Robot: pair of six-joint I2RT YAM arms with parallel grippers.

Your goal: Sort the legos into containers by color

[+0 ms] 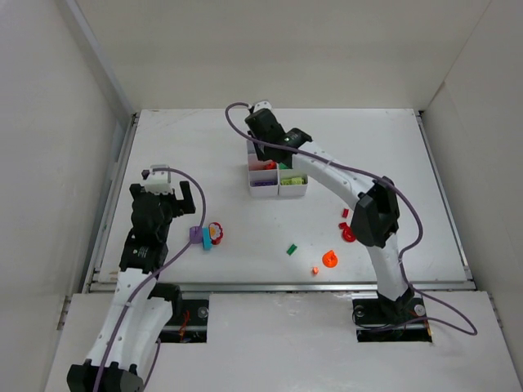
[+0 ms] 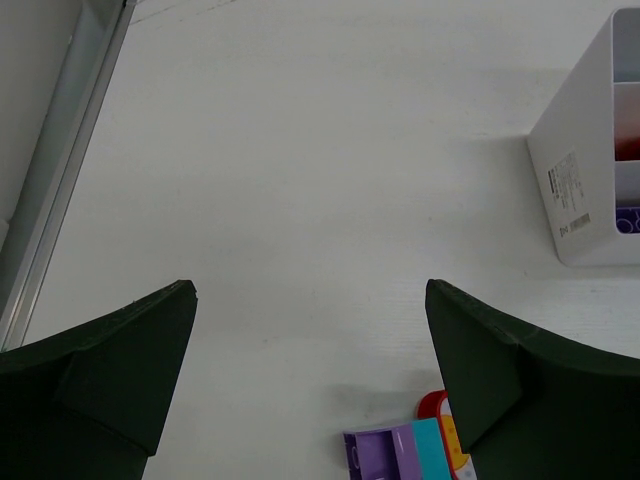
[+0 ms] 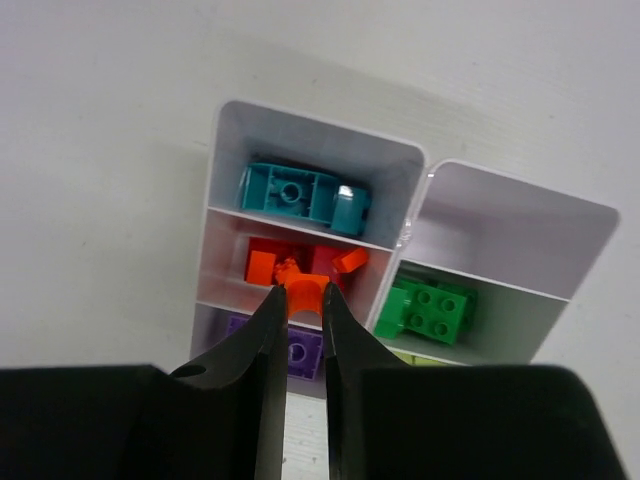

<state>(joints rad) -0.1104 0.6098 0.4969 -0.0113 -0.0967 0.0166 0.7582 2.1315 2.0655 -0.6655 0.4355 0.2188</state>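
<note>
The white tray of containers (image 1: 279, 194) stands mid-table. My right gripper (image 3: 300, 295) hangs over its middle left compartment, shut on a small orange lego (image 3: 306, 300). That compartment holds red and orange pieces (image 3: 262, 265); others hold a teal brick (image 3: 300, 195), a green brick (image 3: 428, 310) and a purple piece (image 3: 303, 352). My left gripper (image 2: 310, 300) is open with nothing between its fingers, high over the table. A purple lego (image 2: 385, 455), a teal one (image 2: 428, 450) and a red round piece (image 2: 433, 405) lie clustered by its right finger.
Loose legos lie on the table near the right arm: a dark green one (image 1: 291, 249), an orange round piece (image 1: 329, 259), a tiny orange one (image 1: 315, 269) and red ones (image 1: 346, 230). The tray's side wall (image 2: 585, 190) shows right of the left gripper. White walls enclose the table.
</note>
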